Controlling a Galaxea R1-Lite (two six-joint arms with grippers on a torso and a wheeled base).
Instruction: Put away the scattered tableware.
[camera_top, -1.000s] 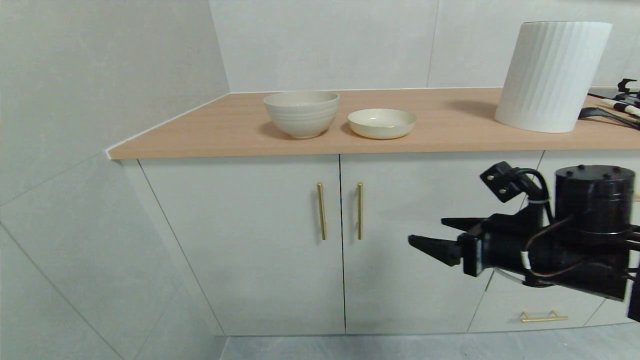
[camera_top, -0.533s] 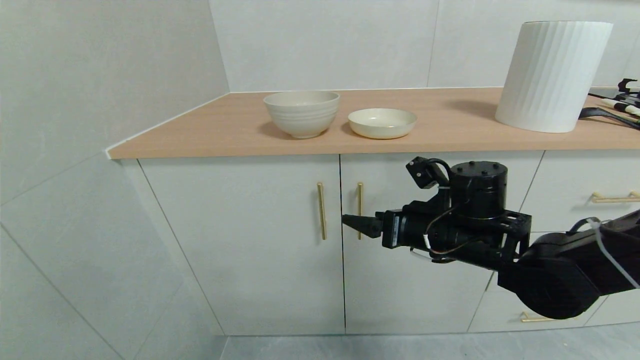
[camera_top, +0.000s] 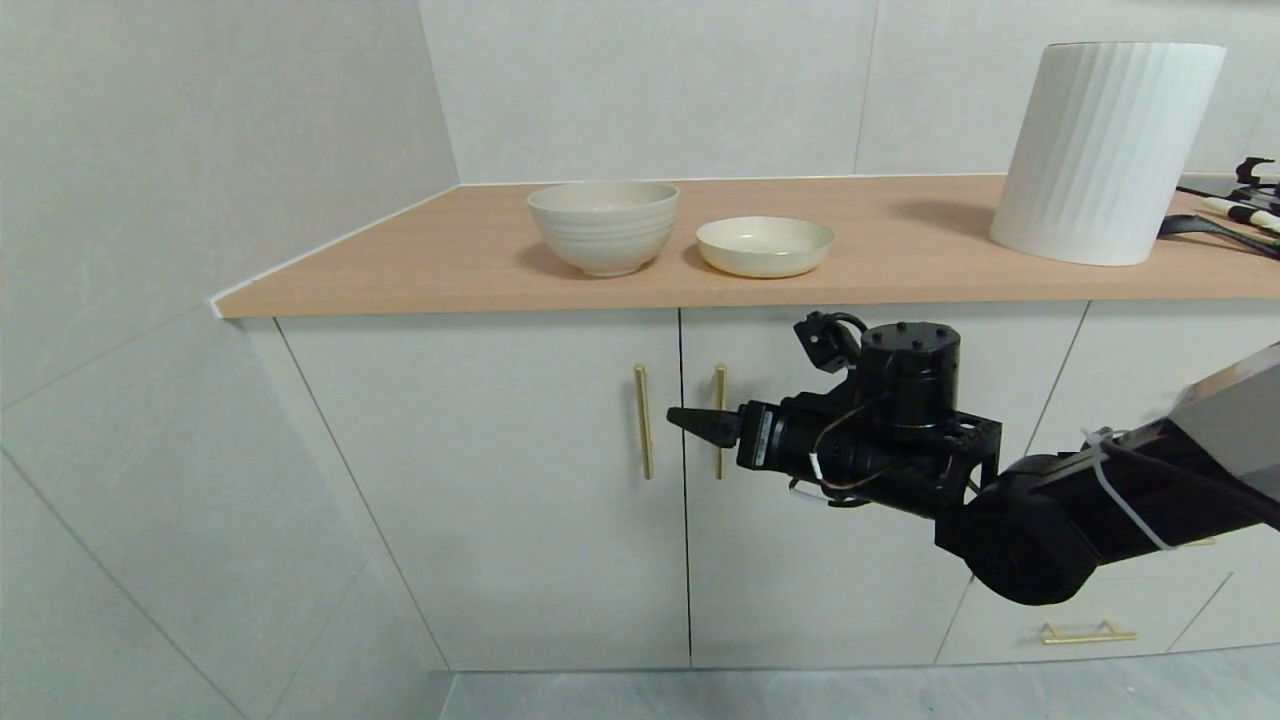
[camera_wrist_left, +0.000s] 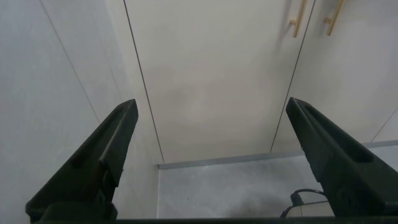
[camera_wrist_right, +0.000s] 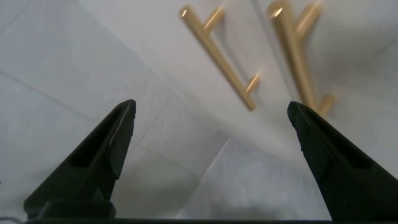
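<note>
Down by the cupboard doors (camera_top: 500, 480), the right claw (camera_top: 695, 422) hangs wide open, empty, at a gold handle (camera_top: 719, 421) — likely to open up space for the bowl (camera_top: 603, 226) and dish (camera_top: 764, 246).

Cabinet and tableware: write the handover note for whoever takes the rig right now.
Right gripper: open, level with the gold handles, gripping neither.
Left gripper: open, low, facing the cabinet doors near the floor.
Bowl and shallow dish: side by side on the countertop.
Done: nothing put away; both doors shut.
Left: open a door, store both pieces.
</note>
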